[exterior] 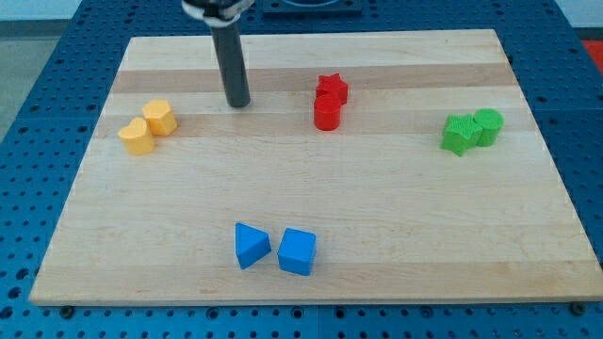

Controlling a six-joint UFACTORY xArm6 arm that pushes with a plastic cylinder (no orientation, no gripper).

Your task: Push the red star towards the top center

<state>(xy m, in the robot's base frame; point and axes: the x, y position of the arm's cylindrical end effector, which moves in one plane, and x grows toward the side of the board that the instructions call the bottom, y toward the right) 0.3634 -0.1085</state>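
The red star (333,88) lies on the wooden board (377,198) in the upper middle, a little right of centre. A red cylinder (326,112) touches it from the view's bottom. My tip (238,102) rests on the board well to the left of the red star, level with the red pair and apart from every block. The dark rod rises from it to the view's top.
A yellow hexagon (161,117) and a yellow block (137,136) sit at the left. A green star (459,133) and a green cylinder (487,124) sit at the right. A blue triangle (251,245) and a blue cube (298,250) lie near the bottom.
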